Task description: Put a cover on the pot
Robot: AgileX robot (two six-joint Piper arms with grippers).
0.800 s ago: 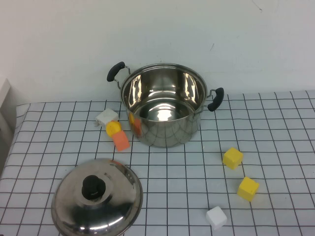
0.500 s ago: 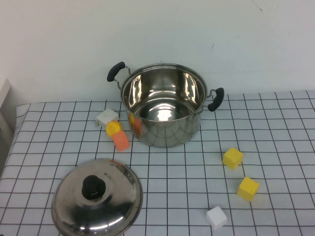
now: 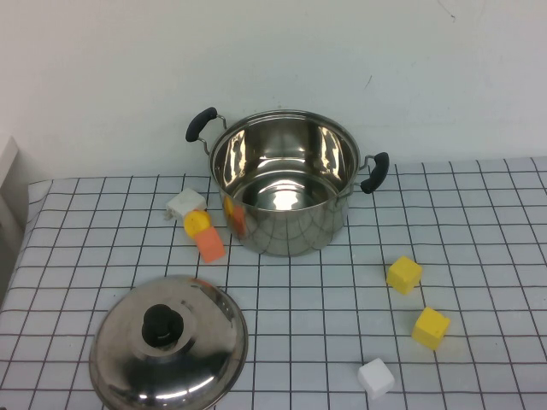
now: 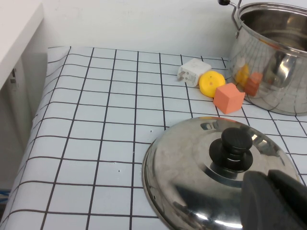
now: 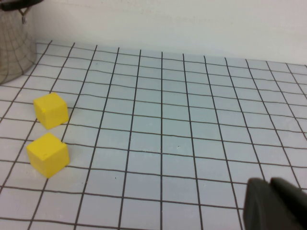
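The pot (image 3: 286, 184) is a large shiny steel stockpot with two black side handles, standing open and empty at the back middle of the table. Its domed steel lid (image 3: 168, 342) with a black knob (image 3: 162, 323) lies flat at the front left. Neither gripper shows in the high view. In the left wrist view my left gripper (image 4: 269, 177) is shut and empty, held well above the table in front of the lid (image 4: 187, 163), with the pot (image 4: 273, 62) beyond. In the right wrist view my right gripper (image 5: 269, 184) is shut and empty above the checked cloth; the pot's edge (image 5: 14, 43) shows far off.
A white block (image 3: 185, 203), a yellow round piece (image 3: 197, 223) and an orange cube (image 3: 209, 245) lie just left of the pot. Two yellow cubes (image 3: 403, 275) (image 3: 431, 328) and a white cube (image 3: 375, 377) lie at the front right. A wall stands behind the table.
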